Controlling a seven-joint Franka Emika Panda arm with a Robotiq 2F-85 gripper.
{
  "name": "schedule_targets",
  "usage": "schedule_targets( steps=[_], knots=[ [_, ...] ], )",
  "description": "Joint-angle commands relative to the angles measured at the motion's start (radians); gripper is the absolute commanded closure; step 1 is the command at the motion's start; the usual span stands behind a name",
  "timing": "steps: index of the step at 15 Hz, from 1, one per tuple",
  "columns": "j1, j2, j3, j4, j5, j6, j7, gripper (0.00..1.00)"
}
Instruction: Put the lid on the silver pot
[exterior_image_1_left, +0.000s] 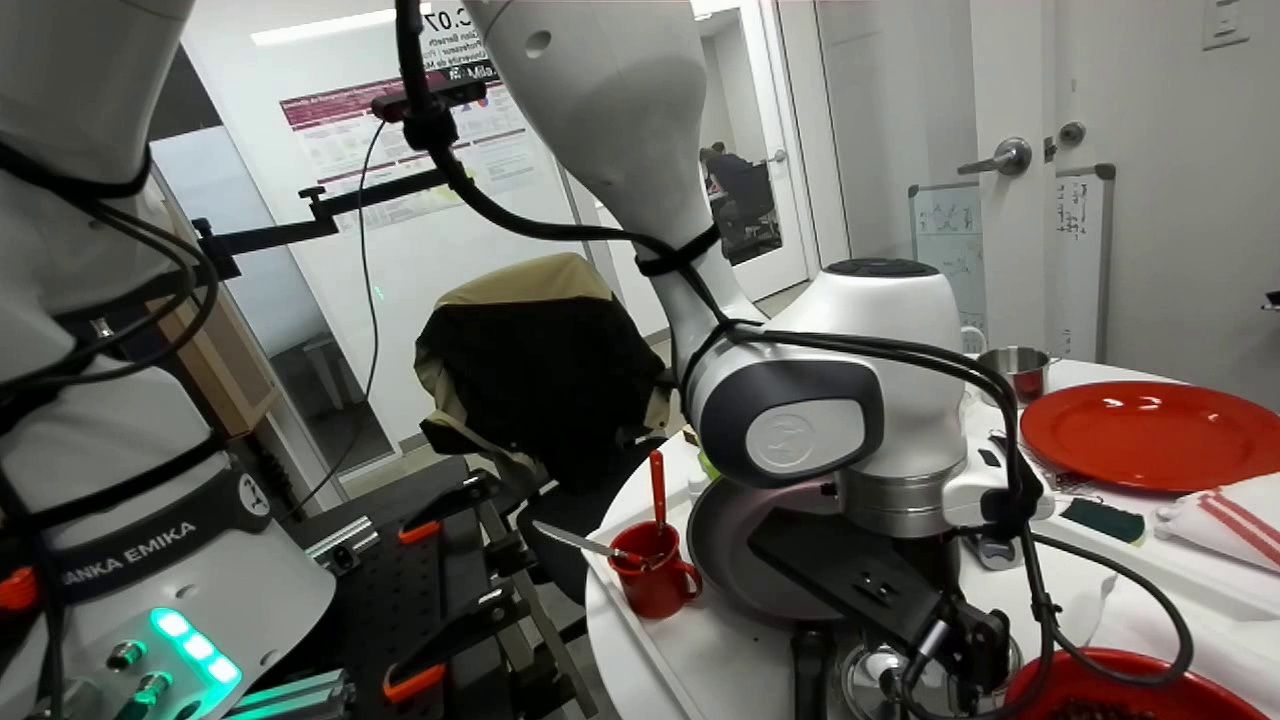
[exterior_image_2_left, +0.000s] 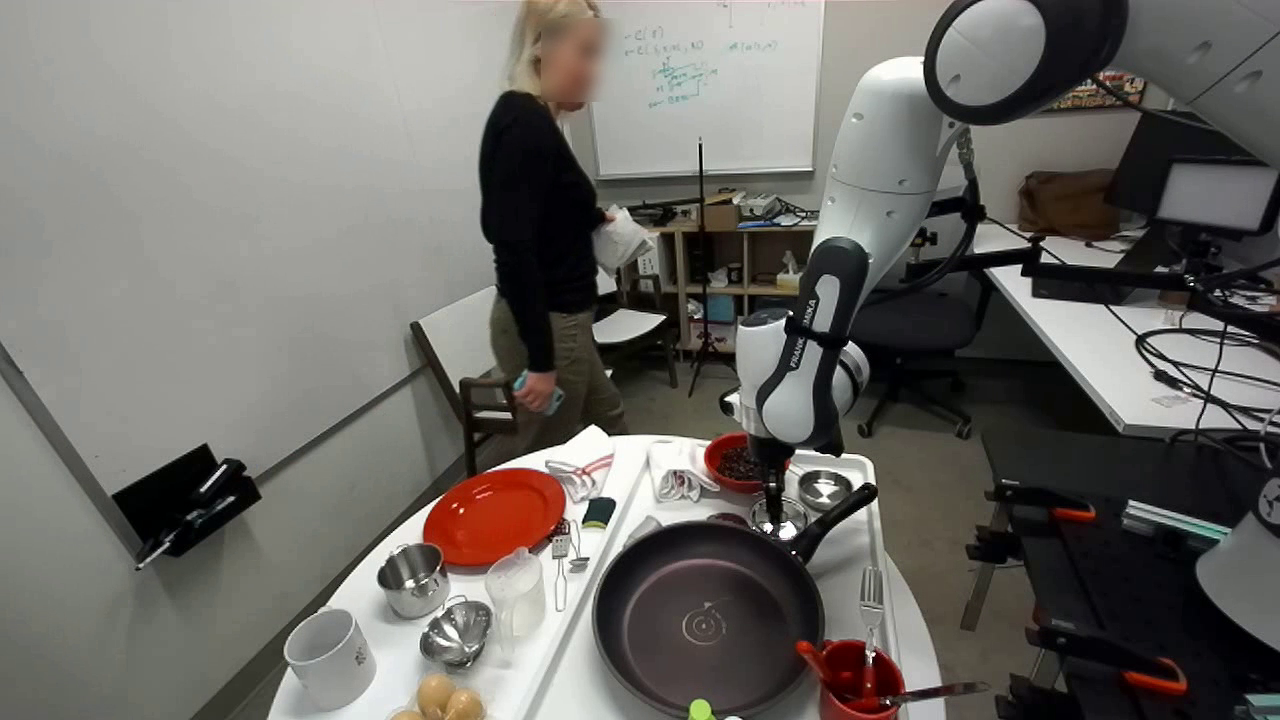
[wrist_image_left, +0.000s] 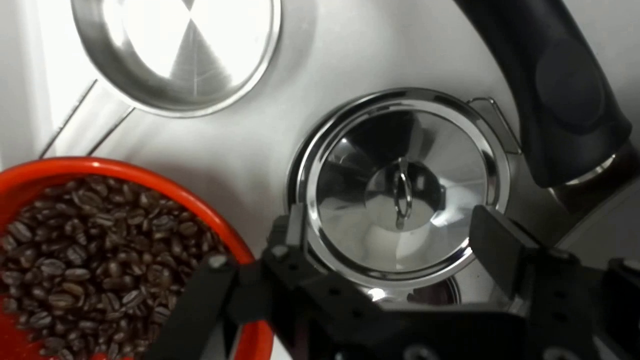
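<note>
Gripper (wrist_image_left: 391, 220): fingers well apart, nothing clamped. Lid (wrist_image_left: 370, 215) right below the jaws, lying on silver pot (wrist_image_left: 294, 172); dark sliver of pot shows past its edge by the left-hand finger in wrist view, so maybe a bit off-centre, can't tell if fully seated. Should be light, stiff, slick metal, hard to break but apt to skate; if it needs a nudge, pinch the small loop (wrist_image_left: 409, 197), not the rim. Left of the jaws in wrist view, close: red bowl (wrist_image_left: 95, 165) of coffee beans (wrist_image_left: 105, 270). Up-left of them: shallow metal pan (wrist_image_left: 210, 60), shiny floor showing. Right of them: black handle (wrist_image_left: 530, 65) of the frying pan (exterior_image_2_left: 660, 640). Farthest from the jaws, beyond that pan: red cup (exterior_image_1_left: 648, 592) holding fork (exterior_image_2_left: 872, 600), knife (exterior_image_1_left: 580, 538), another red-handled piece (exterior_image_1_left: 657, 485).
</note>
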Motion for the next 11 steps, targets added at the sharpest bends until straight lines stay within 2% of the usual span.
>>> schedule_targets(
  steps=[1,8,11],
  knots=[
    [-0.002,-0.004,-0.002,-0.01,-0.036,0.028,0.025,0.0],
    [0.013,-0.005,-0.017,-0.015,-0.045,0.055,0.032,0.0],
    [-0.009,0.0,0.004,0.002,-0.044,0.029,0.024,0.0]
  ],
)
